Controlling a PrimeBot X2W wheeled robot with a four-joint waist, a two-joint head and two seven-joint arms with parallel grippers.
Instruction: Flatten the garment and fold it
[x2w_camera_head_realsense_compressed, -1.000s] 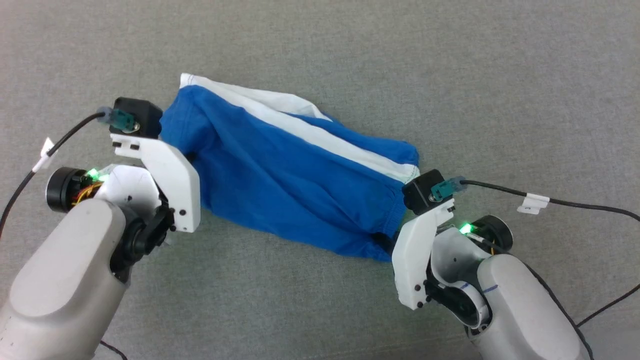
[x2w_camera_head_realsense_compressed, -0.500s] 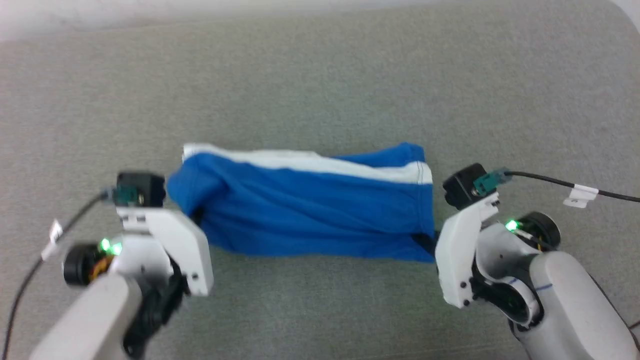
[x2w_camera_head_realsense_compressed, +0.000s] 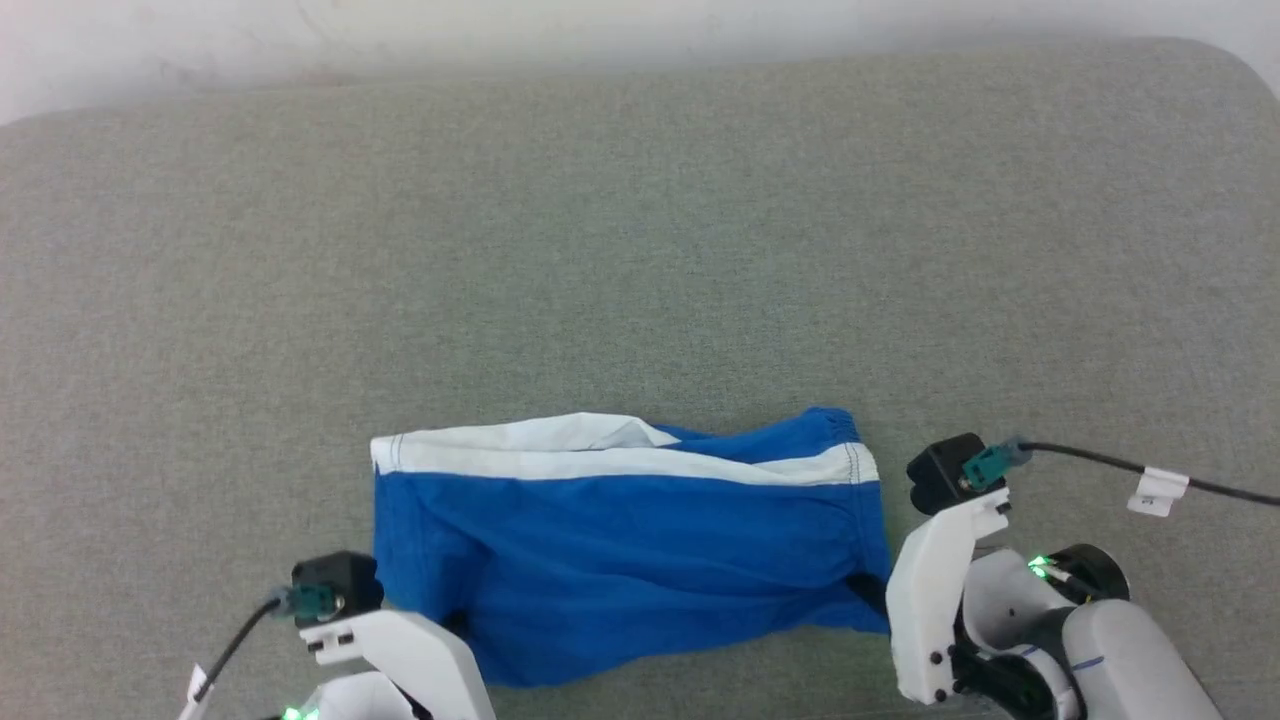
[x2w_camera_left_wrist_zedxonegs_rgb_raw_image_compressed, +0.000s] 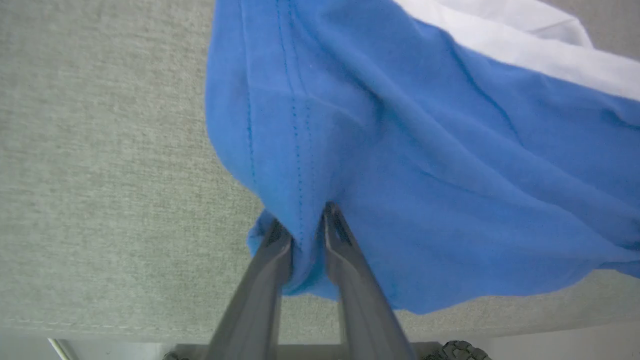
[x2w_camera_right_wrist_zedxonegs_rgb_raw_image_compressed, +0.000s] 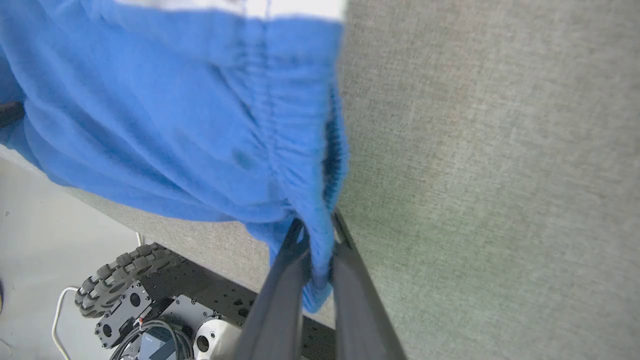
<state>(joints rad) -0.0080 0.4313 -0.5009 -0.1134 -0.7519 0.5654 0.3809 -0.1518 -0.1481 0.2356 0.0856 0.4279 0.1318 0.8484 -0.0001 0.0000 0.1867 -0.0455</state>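
Note:
The garment (x2w_camera_head_realsense_compressed: 620, 560), royal-blue shorts with a white side stripe (x2w_camera_head_realsense_compressed: 600, 462), lies stretched left to right near the front edge of the grey surface. My left gripper (x2w_camera_left_wrist_zedxonegs_rgb_raw_image_compressed: 302, 225) is shut on the blue hem at the garment's left end. The pinched cloth bunches between its fingers. My right gripper (x2w_camera_right_wrist_zedxonegs_rgb_raw_image_compressed: 318, 225) is shut on the gathered elastic waistband (x2w_camera_right_wrist_zedxonegs_rgb_raw_image_compressed: 295, 130) at the right end. In the head view the left gripper (x2w_camera_head_realsense_compressed: 452, 625) and the right gripper (x2w_camera_head_realsense_compressed: 866, 590) sit at the garment's lower corners, their fingers mostly hidden by white wrist housings.
The grey fabric surface (x2w_camera_head_realsense_compressed: 640, 250) stretches far behind the garment to a pale wall (x2w_camera_head_realsense_compressed: 500, 30). Its front edge (x2w_camera_right_wrist_zedxonegs_rgb_raw_image_compressed: 150, 220) runs just under the garment. Below it are the robot's base wheel (x2w_camera_right_wrist_zedxonegs_rgb_raw_image_compressed: 117, 287) and the floor. A black cable (x2w_camera_head_realsense_compressed: 1150, 470) trails from the right wrist.
The head camera has tilted up, shifting the whole picture. The garment went from slanted to level between the grippers and now lies nearer the front edge. Both grippers kept their hold.

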